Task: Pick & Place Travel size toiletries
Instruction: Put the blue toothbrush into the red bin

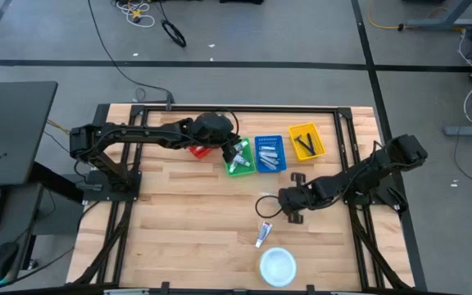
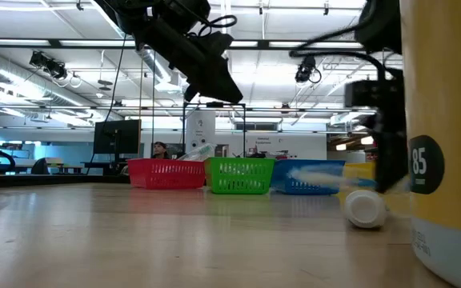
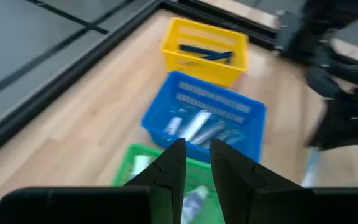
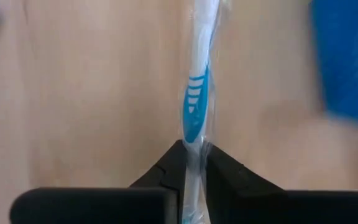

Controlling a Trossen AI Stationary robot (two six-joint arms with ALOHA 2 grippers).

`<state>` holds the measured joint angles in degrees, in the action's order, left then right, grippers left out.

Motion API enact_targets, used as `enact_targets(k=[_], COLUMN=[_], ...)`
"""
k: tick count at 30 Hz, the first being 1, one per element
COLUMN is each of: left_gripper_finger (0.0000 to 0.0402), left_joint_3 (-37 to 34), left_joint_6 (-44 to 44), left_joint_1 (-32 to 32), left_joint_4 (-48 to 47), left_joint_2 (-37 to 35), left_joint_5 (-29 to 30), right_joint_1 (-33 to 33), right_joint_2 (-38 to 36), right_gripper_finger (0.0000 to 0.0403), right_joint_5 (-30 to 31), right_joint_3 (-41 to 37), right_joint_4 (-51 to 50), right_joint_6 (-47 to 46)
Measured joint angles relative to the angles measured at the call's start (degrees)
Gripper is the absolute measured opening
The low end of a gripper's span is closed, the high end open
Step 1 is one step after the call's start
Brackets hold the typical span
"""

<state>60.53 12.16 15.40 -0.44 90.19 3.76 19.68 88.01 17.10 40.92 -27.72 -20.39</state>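
**Toothbrush gripped, baskets ahead**

Nearest me, a white tube [image 1: 262,236] lies on the bench [image 1: 187,229]. My right pincer [image 4: 193,155] clenches a wrapped toothbrush [image 4: 196,106]. Farther off, my left pincer [image 3: 196,158], slightly parted and empty, hovers over the green basket [image 1: 239,157] of tubes; blue basket [image 1: 270,153] holds toothbrushes, yellow basket [image 1: 306,141] razors.

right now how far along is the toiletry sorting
Mostly done: the green basket, blue basket and yellow basket already hold items. In hand: the right hand grips a wrapped toothbrush; the left hand hovers over the green basket. Left: a small tube on the table.
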Motion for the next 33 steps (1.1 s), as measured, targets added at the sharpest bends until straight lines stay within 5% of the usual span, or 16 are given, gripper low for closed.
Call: enact_targets(k=[8, 15, 24, 33], left_gripper_finger=[0.008, 0.008, 0.008, 0.0118], left_joint_3=[0.0, 0.0, 0.0, 0.0], left_joint_6=[-3.86, -7.75, -16.7, -17.61], left_joint_1=[-0.09, -0.66, -3.09, -2.97], left_joint_4=[-0.08, -0.57, -2.59, -1.43], left_joint_2=[0.0, 0.0, 0.02, 0.02], left_joint_5=[-7.37, -12.58, -10.5, -3.1], right_joint_1=[-4.3, -9.49, -14.04, -15.61], right_joint_2=[-0.04, -0.14, -0.24, -0.24], right_gripper_finger=[0.0043, 0.0043, 0.0043, 0.0043], right_joint_5=[13.75, 17.77, 21.79, 29.25], right_joint_3=[0.31, 0.33, 0.38, 0.38], right_joint_4=[10.36, 19.9, 32.94, 33.61], right_joint_6=[10.12, 14.05, 19.35, 17.82])
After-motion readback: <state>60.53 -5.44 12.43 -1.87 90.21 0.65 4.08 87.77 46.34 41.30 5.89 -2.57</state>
